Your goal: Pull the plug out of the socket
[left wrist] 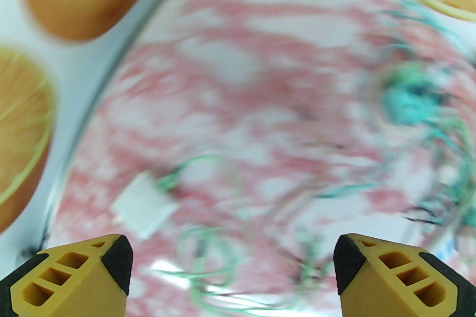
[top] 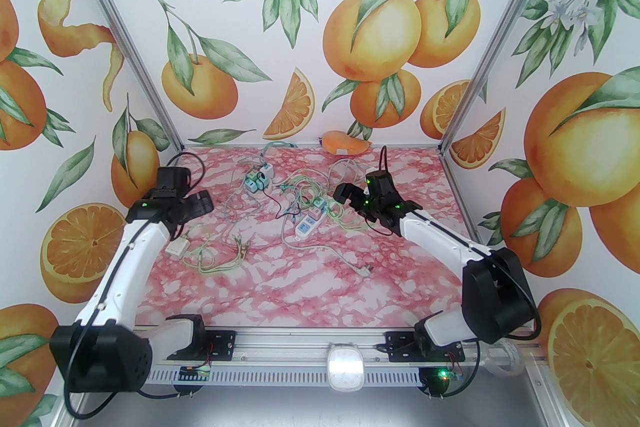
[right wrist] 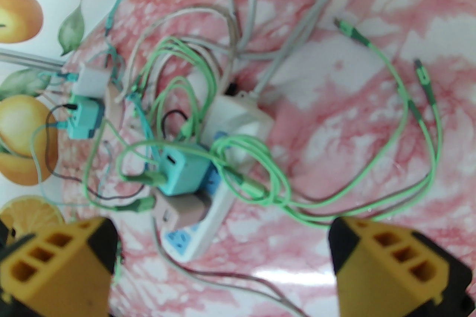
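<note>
While both arms are hovering over the pink marbled table [top: 300,295], we are reading the left gripper [left wrist: 232,263] as released, its yellow fingers standing wide apart with nothing between them, above a loose white adapter [left wrist: 143,206]. The right gripper [right wrist: 223,237] is likewise spread and gripping nothing, hanging just over the white power strip [right wrist: 217,219] near the table's middle. We are taking the teal charger plug [right wrist: 182,168] as the thing to pull; it is sitting seated in that strip, touching a beige adapter [right wrist: 186,211] plugged in just beside it. We are judging the plug to be a light, rigid plastic block with smooth, probably slippery faces, held in by prong friction, so we are favouring a pinch across its two flat sides, low near the strip, and a straight pull. The strip itself is looking light enough to lift along with it, so pinning its bare end is seeming wise. Soft green cables [right wrist: 372,196] are looping over and around the plug and may be snagging a finger. As for holders, the strip's sockets are carrying those two adapters, while a blue socket [right wrist: 178,237] at its near end is standing free.
</note>
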Robot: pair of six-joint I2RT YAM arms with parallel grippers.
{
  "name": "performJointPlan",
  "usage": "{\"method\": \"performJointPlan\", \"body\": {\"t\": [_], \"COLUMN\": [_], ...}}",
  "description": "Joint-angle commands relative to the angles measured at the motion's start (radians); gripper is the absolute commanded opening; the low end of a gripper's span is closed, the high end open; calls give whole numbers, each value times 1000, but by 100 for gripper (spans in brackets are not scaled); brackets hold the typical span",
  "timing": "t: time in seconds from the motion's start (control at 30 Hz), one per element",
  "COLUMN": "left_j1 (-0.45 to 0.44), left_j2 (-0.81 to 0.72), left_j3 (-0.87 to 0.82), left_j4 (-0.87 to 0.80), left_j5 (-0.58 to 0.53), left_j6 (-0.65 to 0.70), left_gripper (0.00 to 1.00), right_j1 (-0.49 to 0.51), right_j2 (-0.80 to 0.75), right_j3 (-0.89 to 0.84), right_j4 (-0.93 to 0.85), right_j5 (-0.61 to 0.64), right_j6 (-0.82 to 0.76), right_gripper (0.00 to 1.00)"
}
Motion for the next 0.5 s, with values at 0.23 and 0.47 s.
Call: {"method": "performJointPlan", "body": {"t": [0.23, 0.47], "left_j1": [-410, -598], "left_j2": [37, 166], "left_j3": [-99, -130], "left_j4": [381, 575], "left_j5": [89, 160], "left_j6": [13, 91], "left_gripper": [89, 84], "right_j1": [7, 0], "right_j2": [77, 68], "right_j3": [113, 108], "right_j4": [-102, -130], "right_j5": [-49, -44], "right_j6": [-67, -68], "right_gripper": [100, 100]}}
